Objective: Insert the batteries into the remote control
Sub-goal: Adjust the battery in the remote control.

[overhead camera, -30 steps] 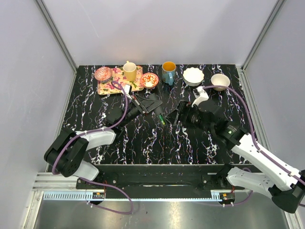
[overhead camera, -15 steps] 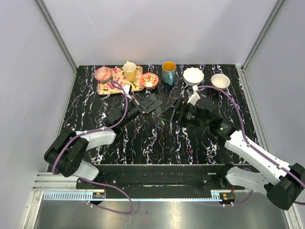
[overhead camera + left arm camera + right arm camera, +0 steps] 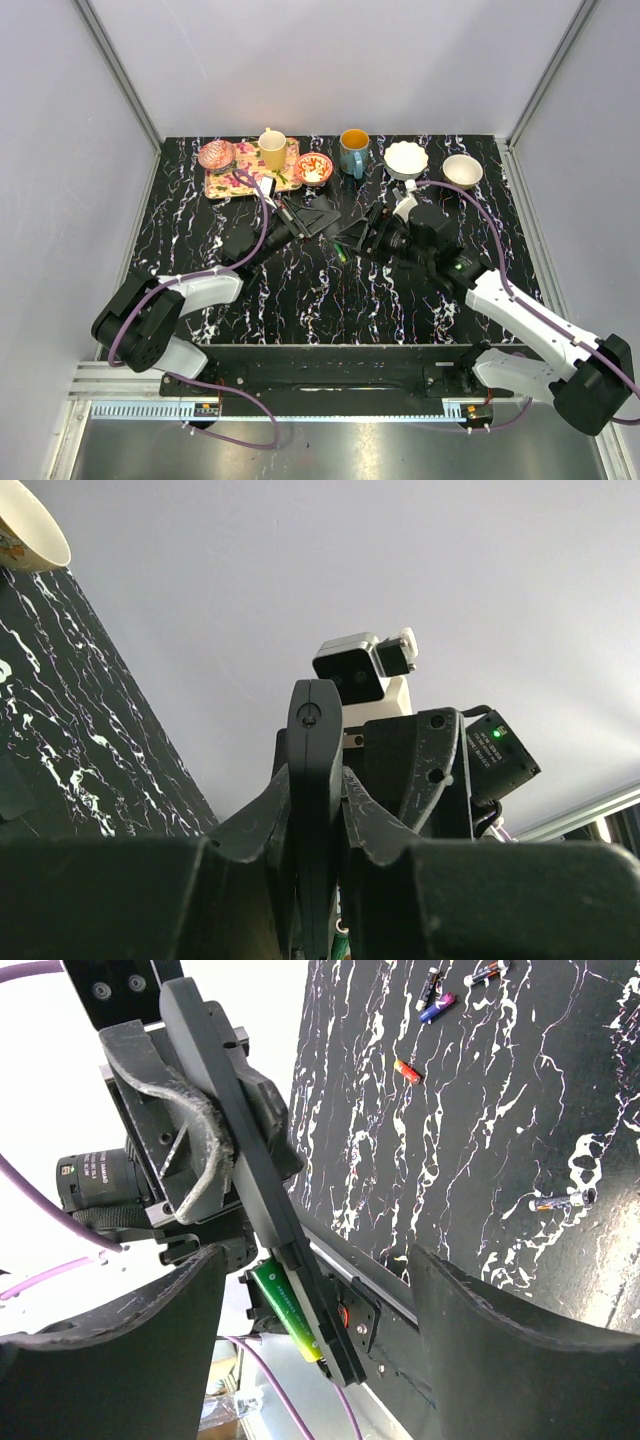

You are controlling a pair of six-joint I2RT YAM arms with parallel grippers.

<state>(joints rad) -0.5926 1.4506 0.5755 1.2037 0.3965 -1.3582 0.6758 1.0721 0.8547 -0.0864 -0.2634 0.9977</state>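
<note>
My left gripper (image 3: 308,218) is shut on the remote control (image 3: 235,1130), a slim black bar held off the table. In the left wrist view the remote control (image 3: 315,770) stands edge-on, squeezed between the fingers (image 3: 255,815). One of the batteries (image 3: 290,1315), green, lies in the slot at the bar's lower end. It shows as a green speck (image 3: 340,250) from above. My right gripper (image 3: 365,235) faces the bar from the right. In its own view the right gripper (image 3: 315,1350) is open, its fingers either side of the battery end and not touching it.
Loose batteries (image 3: 405,1070) lie scattered on the black marbled table (image 3: 300,290). Along the back stand a patterned tray (image 3: 225,182), a yellow cup (image 3: 272,148), a teal mug (image 3: 353,152) and two white bowls (image 3: 406,160).
The right gripper has moved left across the table up to the held remote control. The left arm and the remote control have stayed still.
</note>
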